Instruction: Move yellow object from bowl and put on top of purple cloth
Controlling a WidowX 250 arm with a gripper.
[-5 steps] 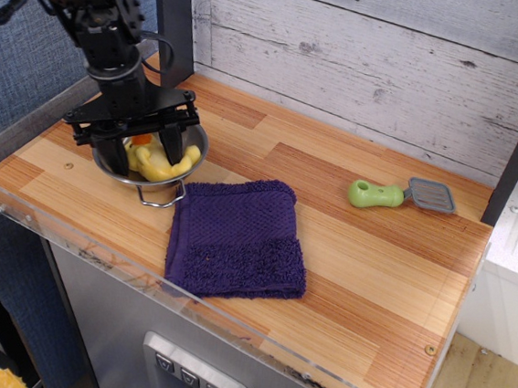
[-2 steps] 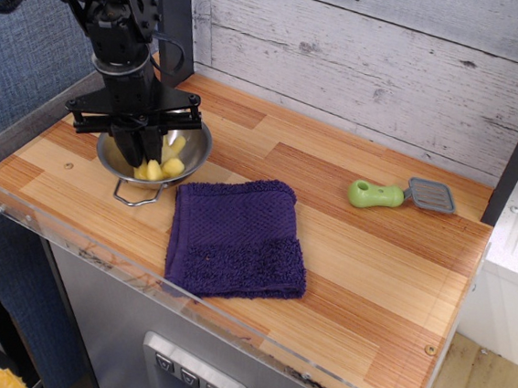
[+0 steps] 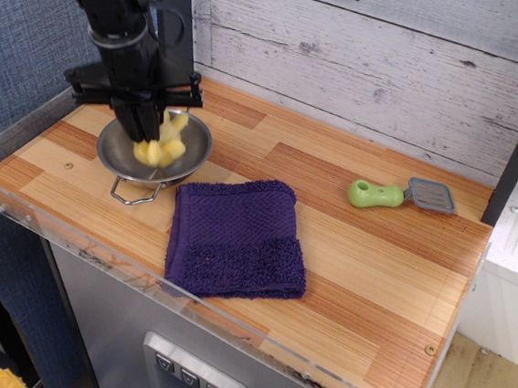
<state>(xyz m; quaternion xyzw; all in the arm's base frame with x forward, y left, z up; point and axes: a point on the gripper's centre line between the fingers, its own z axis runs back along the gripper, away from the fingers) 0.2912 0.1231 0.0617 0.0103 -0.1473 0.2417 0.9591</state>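
Note:
The steel bowl point(image 3: 120, 155) sits at the left of the wooden counter, one wire handle toward the front. Just above its middle hangs the yellow plush duck point(image 3: 161, 142), held by my gripper point(image 3: 151, 127), whose black fingers are shut on its upper part. The duck's beak is hidden. The dark purple cloth point(image 3: 235, 238) lies flat right of the bowl and nearer the front edge, a short gap from the bowl's rim.
A green-handled tool with a grey head point(image 3: 400, 195) lies at the right of the counter. A whitewashed plank wall point(image 3: 363, 66) runs behind. A clear acrylic lip point(image 3: 141, 279) lines the counter's front edge.
My gripper closed on the duck inside the bowl and has risen, lifting the duck off the bowl's floor. The bowl turned slightly, its front handle swinging to the left.

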